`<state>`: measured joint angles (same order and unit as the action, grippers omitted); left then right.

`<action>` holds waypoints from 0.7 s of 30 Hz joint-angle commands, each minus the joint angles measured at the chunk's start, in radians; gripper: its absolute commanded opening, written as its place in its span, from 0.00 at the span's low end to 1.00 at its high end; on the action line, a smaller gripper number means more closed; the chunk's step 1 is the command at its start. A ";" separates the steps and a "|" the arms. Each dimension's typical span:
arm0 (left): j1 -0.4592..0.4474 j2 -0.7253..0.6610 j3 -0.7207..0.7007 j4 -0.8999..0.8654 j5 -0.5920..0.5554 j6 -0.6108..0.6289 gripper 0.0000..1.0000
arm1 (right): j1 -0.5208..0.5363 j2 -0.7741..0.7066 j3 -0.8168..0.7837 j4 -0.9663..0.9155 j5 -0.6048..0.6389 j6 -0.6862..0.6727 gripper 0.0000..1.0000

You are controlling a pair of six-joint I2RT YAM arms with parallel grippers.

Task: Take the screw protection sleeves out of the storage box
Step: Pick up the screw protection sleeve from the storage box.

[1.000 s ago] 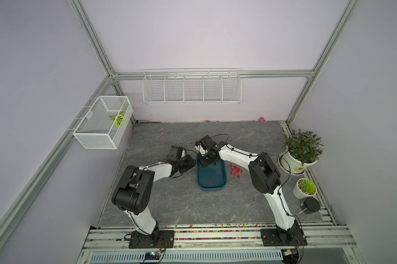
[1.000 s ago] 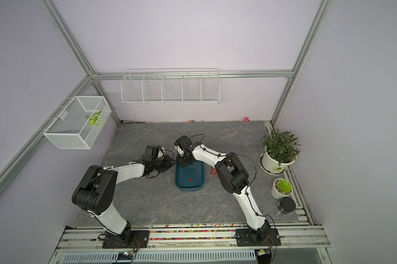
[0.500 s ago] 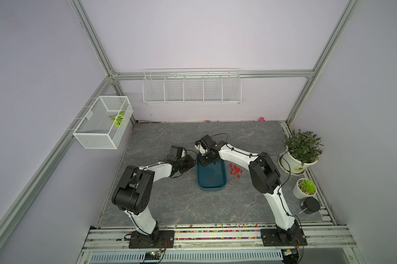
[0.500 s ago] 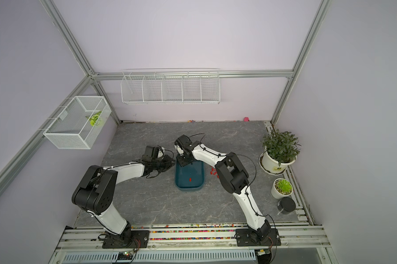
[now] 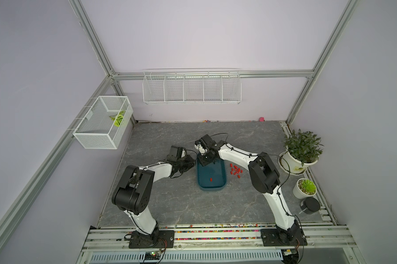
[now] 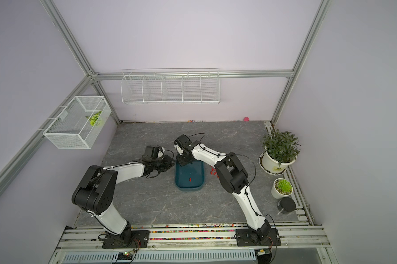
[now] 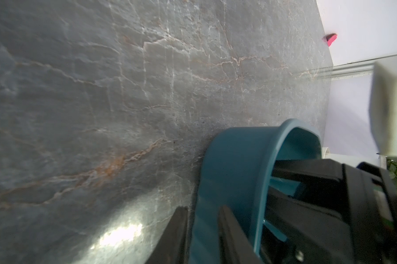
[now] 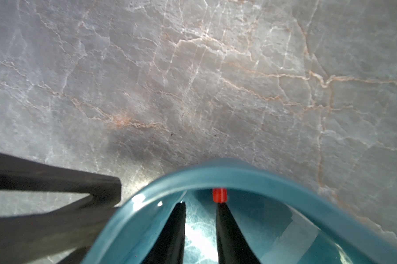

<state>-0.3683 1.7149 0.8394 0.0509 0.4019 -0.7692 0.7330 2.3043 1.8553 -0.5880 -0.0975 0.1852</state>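
1. Storage box point(image 5: 218, 172): middle of worktop point(image 5: 170, 201).
2. Screw protection sleeves point(image 5: 236, 171): heap on worktop, just beside box, toward right edge; single sleeve point(image 8: 219, 194) inside box.
3. Left gripper point(image 7: 202, 206): slightly parted, empty, just outside box wall.
4. Right gripper point(image 8: 201, 204): slightly parted, empty, inside box.

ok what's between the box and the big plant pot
Red sleeves lying loose beside the box, then the right arm's elbow nearer the pot; clearest in a top view.
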 commanded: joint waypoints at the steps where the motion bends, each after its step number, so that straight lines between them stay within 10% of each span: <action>1: 0.005 -0.010 -0.002 -0.001 0.006 0.011 0.30 | 0.005 0.017 0.011 -0.019 0.016 -0.015 0.28; 21: 0.006 -0.011 -0.005 0.005 0.011 0.012 0.30 | 0.006 0.068 0.087 -0.079 0.062 -0.016 0.31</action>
<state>-0.3664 1.7149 0.8394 0.0513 0.4019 -0.7692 0.7330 2.3539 1.9221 -0.6361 -0.0479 0.1810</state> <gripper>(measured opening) 0.303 0.306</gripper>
